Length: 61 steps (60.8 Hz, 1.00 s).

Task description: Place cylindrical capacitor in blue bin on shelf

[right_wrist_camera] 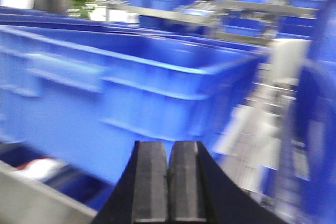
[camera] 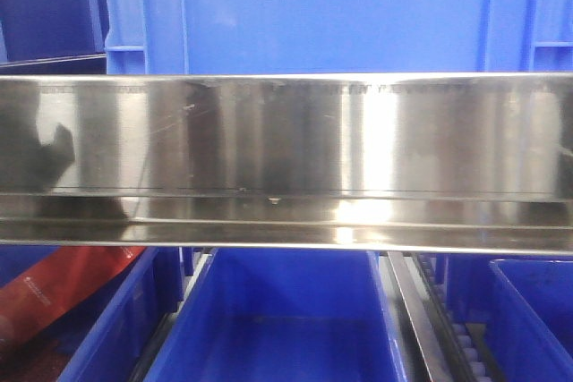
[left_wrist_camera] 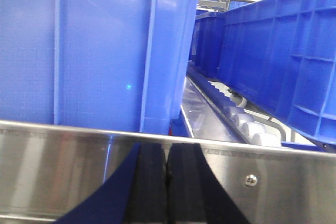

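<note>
The right end effector (right_wrist_camera: 168,190), its pads pressed together, faces a blurred blue bin (right_wrist_camera: 147,103).

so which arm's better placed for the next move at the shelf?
Right, tentatively. The right gripper, jaws shut, sees over a bin rim, though that view is blurred. The left gripper, jaws shut too, sits low at the shelf edge facing a bin wall. No capacitor shows anywhere.

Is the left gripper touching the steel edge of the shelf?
Cannot tell. In the left wrist view the shut left gripper overlaps the shelf edge, but no contact or gap shows plainly.
</note>
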Tool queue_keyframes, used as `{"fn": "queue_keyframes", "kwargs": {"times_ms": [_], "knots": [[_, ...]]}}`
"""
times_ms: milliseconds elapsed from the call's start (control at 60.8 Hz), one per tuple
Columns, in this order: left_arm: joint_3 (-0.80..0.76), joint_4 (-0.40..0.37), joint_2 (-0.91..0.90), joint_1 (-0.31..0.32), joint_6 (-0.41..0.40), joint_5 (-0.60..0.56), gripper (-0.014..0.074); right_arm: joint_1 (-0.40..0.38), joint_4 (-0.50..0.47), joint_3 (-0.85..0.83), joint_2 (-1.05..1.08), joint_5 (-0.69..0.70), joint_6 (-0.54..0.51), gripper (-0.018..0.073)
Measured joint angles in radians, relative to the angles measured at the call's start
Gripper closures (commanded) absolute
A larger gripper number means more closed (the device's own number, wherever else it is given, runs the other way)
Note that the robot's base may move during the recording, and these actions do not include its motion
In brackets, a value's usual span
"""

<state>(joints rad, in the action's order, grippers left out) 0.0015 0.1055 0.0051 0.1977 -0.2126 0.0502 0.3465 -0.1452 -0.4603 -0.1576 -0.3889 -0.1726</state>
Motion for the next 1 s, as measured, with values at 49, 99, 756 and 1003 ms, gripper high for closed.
{"fn": "queue_keyframes", "kwargs": {"times_ms": [49,99,756,1003], "knots": [[0.0,0.0,0.0,0.0,0.0,0.0,0.0708,-0.06,0.0,0.016,0.005,0.018,0.0,0.0669],[0.0,0.0,0.0,0.0,0.0,0.0,0.0708,-0.127,0.0,0.035,0.017,0.036,0.0,0.0669],[0.0,0.0,0.0,0.0,0.0,0.0,0.0708,-0.381,0.051,0.448,0.154,0.263,0.12,0.0669],[0.0,0.0,0.0,0.0,0.0,0.0,0.0708,-0.381,0.058,0.458,0.154,0.297,0.12,0.0669]]}}
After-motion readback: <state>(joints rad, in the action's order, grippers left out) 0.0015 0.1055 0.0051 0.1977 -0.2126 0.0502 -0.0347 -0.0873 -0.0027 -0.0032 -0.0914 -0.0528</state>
